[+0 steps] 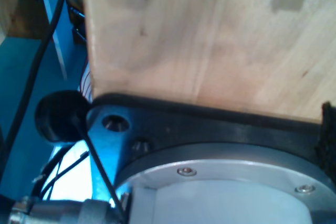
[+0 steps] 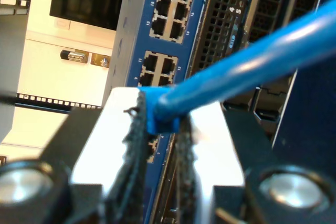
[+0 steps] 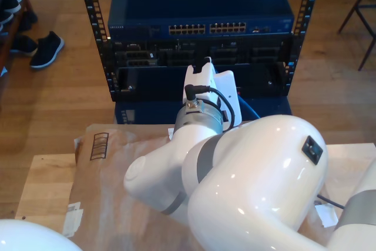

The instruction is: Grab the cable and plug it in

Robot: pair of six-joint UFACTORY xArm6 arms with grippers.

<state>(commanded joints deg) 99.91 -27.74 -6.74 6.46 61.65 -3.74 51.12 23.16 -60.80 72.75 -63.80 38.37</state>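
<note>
Our arm's bulk hides where the cable (image 2: 247, 64) runs in the exterior view, the plug end is buried between the pads (image 2: 134, 145), and the switch (image 2: 157, 30) port numbers are too blurry.

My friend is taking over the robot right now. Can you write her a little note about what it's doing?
My second end effector is shut on the blue cable, pinched near its end, right in front of the blue switch with rows of open ports.
My first end effector: I cannot tell its state; its camera faces a wooden board.
Done: the cable is grabbed and brought up to the rack.
Left: line the plug up with a port and push it in.
</note>
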